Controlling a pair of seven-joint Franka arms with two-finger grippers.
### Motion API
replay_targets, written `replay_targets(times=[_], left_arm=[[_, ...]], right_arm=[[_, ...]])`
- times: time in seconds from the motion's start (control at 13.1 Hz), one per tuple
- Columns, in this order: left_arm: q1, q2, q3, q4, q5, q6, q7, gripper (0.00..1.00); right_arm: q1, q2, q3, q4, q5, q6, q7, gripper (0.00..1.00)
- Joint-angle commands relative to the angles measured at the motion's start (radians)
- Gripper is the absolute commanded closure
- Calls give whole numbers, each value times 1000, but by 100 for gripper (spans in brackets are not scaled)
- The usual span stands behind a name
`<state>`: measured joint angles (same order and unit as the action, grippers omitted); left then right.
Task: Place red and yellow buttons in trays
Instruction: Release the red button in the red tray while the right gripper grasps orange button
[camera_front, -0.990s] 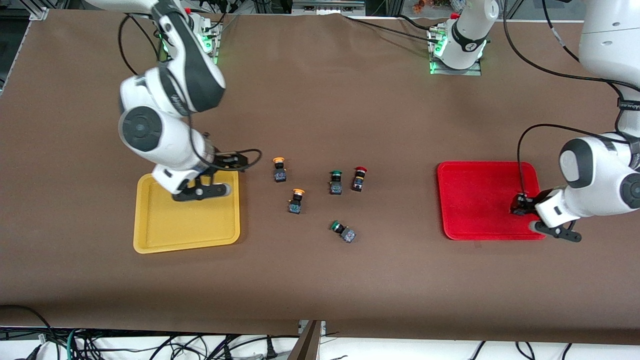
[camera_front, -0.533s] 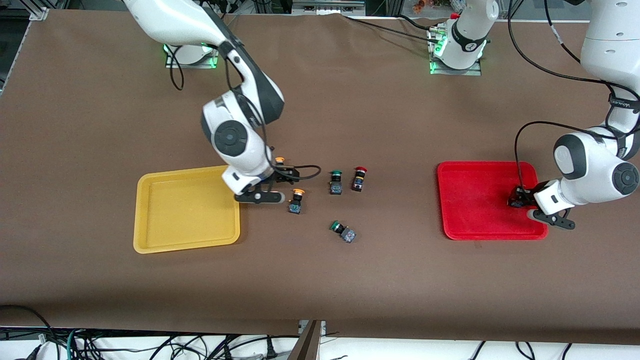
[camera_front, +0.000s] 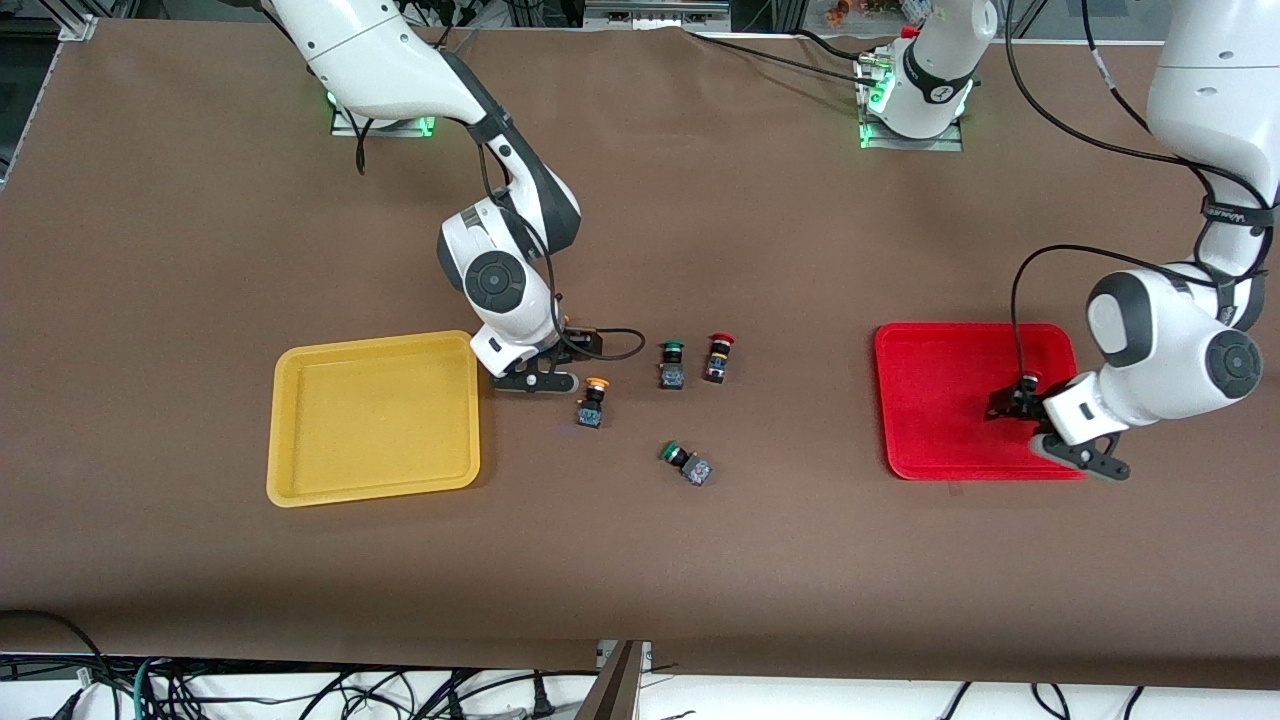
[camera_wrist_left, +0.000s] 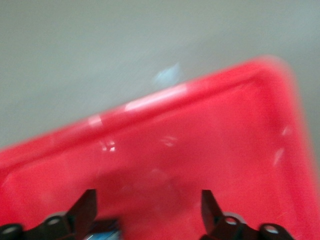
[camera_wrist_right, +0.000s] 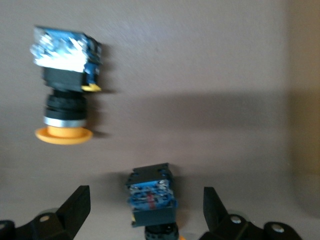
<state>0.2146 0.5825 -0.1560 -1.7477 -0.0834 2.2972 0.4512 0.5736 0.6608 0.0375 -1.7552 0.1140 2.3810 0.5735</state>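
Note:
My right gripper is open and low over the table beside the yellow tray. A yellow button lies between its fingers, apart from both. The second yellow button lies a little nearer the front camera. A red button stands toward the left arm's end from them. My left gripper is open just over the red tray. A button's blue-and-black body shows by one finger; its cap is hidden.
Two green-capped buttons sit on the brown cloth: one upright beside the red button, one tipped over nearer the front camera. Bare cloth lies between the buttons and the red tray.
The right arm has swung from over the yellow tray to the yellow buttons and come down around one. The left gripper has opened over the red tray.

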Motion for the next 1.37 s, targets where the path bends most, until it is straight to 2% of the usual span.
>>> replay_targets(times=[0.0,0.15,0.3,0.46,0.69,0.91,1.07,1.29], left_arm=[[-125,31,-7,66,-25,-22,-139,0],[-216,83,-8,115,-36,-13,-198,0],[-288,109,-8,146,-39,-13,-287,0],[-368,112,-7,146,-39,-12,-400,0],[-475,118,-7,148,-32,-12,-575,0],[-537,126,-4,158,-27,-10,-652,0],[-566,134,-4,160,-27,-10,-689,0],[-604,158,1,165,-24,-4,-737,0]], right_arm=[[5,-52,1,-79,4,24,14,2],[5,-52,1,-84,6,24,14,9],[5,-50,1,-84,6,26,16,22],[5,-50,1,-84,7,26,16,34],[5,-50,1,-78,9,23,14,46],[2,-66,-7,-73,9,14,-4,54],[-11,-84,-14,-69,7,-8,-33,54],[-34,-93,-59,-37,9,-100,-144,54]])
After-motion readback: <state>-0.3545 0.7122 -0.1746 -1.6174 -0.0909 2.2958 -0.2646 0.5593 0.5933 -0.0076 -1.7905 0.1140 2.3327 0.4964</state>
